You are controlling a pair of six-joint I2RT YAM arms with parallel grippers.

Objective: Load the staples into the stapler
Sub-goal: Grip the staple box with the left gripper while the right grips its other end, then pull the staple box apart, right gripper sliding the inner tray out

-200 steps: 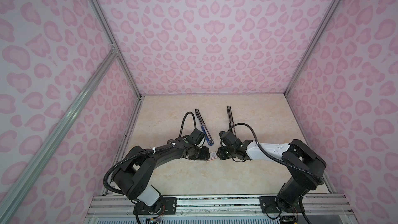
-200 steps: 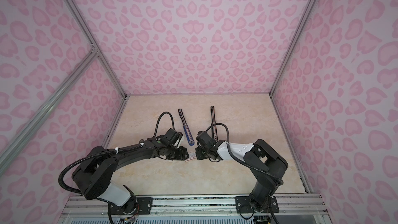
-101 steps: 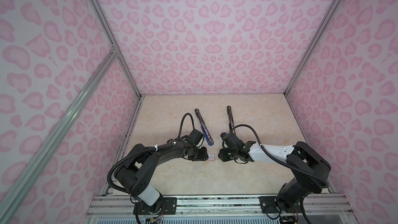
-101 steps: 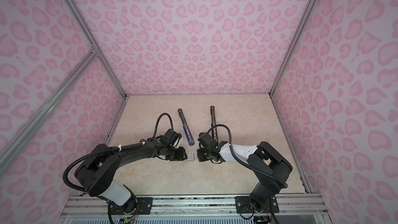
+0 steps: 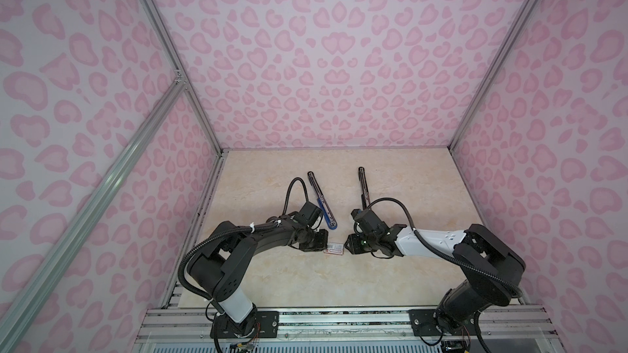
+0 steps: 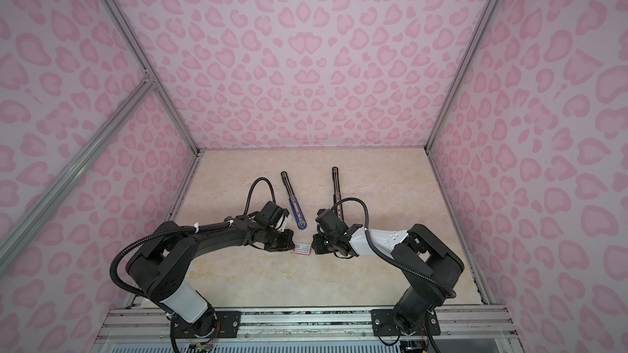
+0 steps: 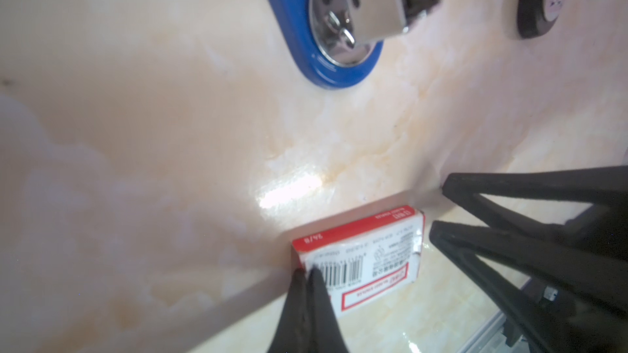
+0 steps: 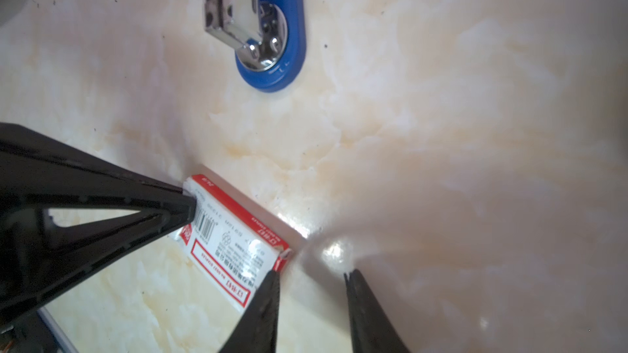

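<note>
Stapler point(image 7: 339, 22) lies open; box point(image 7: 367, 256) (contents hidden) touches closed left fingers point(image 7: 299, 307).

What the box point(image 7: 367, 259) holds cannot be seen, and its small print is too blurred to read. The left pincer point(image 7: 307, 275) covers the box's barcode corner; whether its pressed-together tips pinch the cardboard or merely touch it cannot be told. Beyond the box, the blue stapler point(image 7: 339, 22) and the dark stapler point(image 7: 537, 5) are cut off by the picture's edge. In both top views the box's lettering is too small to make out.
</note>
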